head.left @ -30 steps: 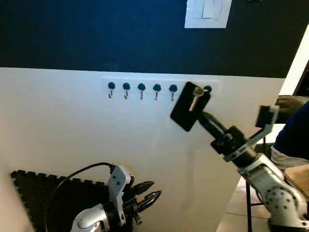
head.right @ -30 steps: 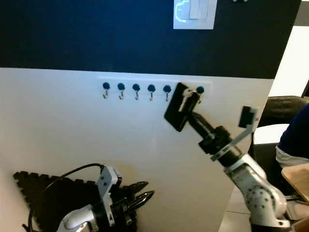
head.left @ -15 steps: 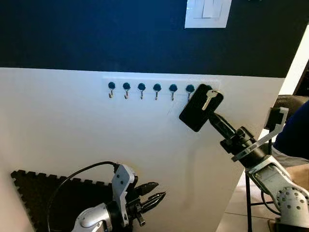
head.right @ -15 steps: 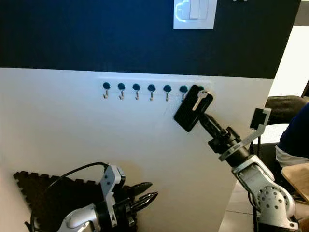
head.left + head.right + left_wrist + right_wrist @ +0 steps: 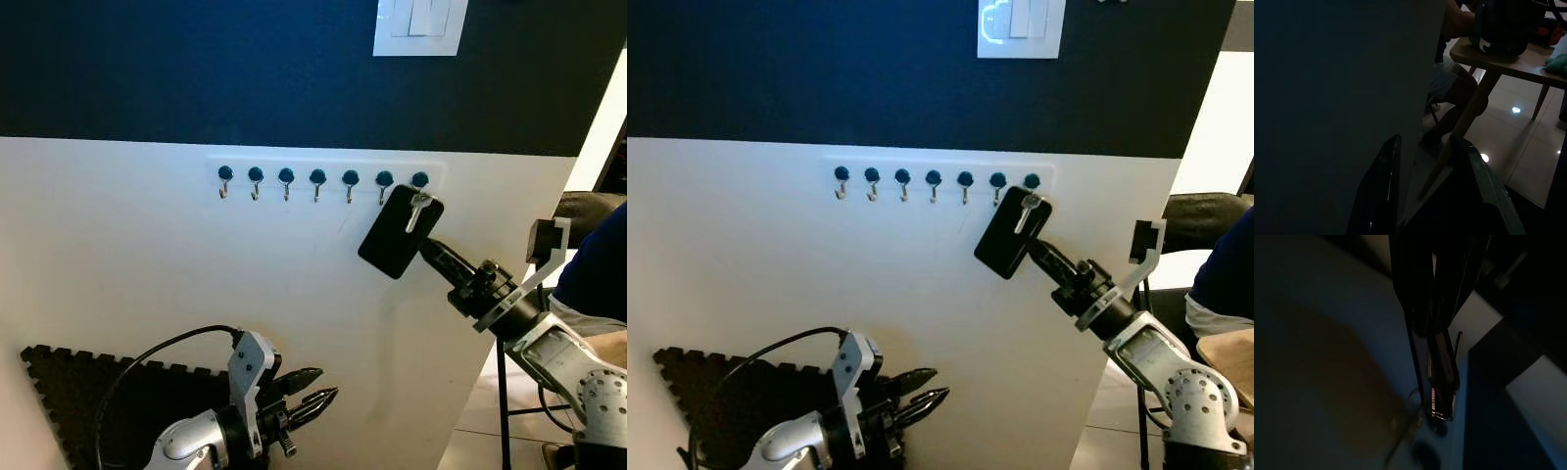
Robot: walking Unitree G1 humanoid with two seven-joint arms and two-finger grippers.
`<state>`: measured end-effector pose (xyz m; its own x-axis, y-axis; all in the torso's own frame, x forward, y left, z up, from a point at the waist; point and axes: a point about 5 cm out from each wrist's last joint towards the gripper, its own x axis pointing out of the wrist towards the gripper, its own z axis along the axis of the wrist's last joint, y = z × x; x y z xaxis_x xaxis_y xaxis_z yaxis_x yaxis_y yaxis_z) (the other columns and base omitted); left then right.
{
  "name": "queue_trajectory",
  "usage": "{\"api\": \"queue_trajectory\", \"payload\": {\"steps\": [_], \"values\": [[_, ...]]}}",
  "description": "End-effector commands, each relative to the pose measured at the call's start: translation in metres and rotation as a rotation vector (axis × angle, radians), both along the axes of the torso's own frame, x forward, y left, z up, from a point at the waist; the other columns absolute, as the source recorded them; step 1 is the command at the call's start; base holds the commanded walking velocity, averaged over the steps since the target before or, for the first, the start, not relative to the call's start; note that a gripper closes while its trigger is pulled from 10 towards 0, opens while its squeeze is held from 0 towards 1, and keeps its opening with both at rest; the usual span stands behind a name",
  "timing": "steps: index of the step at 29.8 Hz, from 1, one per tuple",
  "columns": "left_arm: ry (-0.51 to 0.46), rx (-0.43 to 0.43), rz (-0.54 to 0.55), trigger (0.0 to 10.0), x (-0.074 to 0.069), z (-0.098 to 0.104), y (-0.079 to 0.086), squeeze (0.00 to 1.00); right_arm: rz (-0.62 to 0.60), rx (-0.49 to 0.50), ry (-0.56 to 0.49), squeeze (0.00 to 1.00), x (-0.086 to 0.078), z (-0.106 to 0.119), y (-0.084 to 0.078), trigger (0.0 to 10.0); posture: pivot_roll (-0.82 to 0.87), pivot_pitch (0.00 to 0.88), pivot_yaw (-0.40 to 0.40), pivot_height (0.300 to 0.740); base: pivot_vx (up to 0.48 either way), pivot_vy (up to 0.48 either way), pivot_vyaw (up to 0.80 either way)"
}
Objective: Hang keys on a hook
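Note:
A row of small hooks (image 5: 318, 183) with blue knobs runs along the white wall. The keys (image 5: 400, 232), a flat black fob with a silver key (image 5: 416, 211) on it, sit just under the rightmost hook (image 5: 419, 180). The key's top reaches that hook; I cannot tell whether it is caught on it. My right gripper (image 5: 430, 252) is shut on the fob's lower right edge, its arm reaching up from the right. In the right wrist view the fingers (image 5: 1418, 293) pinch the fob edge-on. My left gripper (image 5: 319, 390) hangs low beside the wall, open and empty.
A white light switch (image 5: 419, 26) sits on the dark upper wall. A black foam mat (image 5: 78, 392) lies on the floor at lower left. A person (image 5: 600, 274) sits at the right by a wooden table (image 5: 1508, 61).
My right gripper carried the keys to the right, from over the sixth hook to the seventh, then lowered them slightly. The left arm barely moved.

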<state>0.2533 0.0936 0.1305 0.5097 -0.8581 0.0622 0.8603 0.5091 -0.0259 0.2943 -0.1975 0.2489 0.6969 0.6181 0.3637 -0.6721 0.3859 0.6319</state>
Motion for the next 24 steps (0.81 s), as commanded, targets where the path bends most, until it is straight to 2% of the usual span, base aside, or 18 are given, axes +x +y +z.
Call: {"api": "queue_trajectory", "payload": {"steps": [1,11,18,23,24], "values": [[-0.001,-0.014,-0.018,10.0,-0.001,0.005,-0.004,0.0,0.094,-0.027,-0.013,0.0,-0.006,0.001,0.008,10.0,0.04,0.053,0.016,0.74,0.0,0.0,0.0],[-0.011,-0.019,-0.029,10.0,0.001,0.009,-0.008,0.0,0.28,-0.034,-0.063,0.0,-0.019,0.004,0.026,10.0,0.05,0.057,0.009,0.74,0.0,0.0,0.0],[-0.013,-0.02,-0.024,10.0,0.003,0.01,-0.008,0.0,0.285,-0.029,-0.039,0.0,-0.008,0.002,0.024,10.0,0.05,0.058,0.01,0.74,0.0,0.0,0.0],[-0.017,-0.02,-0.021,10.0,0.004,0.011,-0.009,0.0,0.295,-0.022,0.0,0.0,0.013,0.0,0.021,10.0,0.05,0.06,0.005,0.74,0.0,0.0,0.0],[-0.017,-0.02,-0.021,10.0,0.004,0.011,-0.009,0.0,0.295,-0.022,0.0,0.0,0.013,0.0,0.021,10.0,0.05,0.06,0.005,0.74,0.0,0.0,0.0]]}}
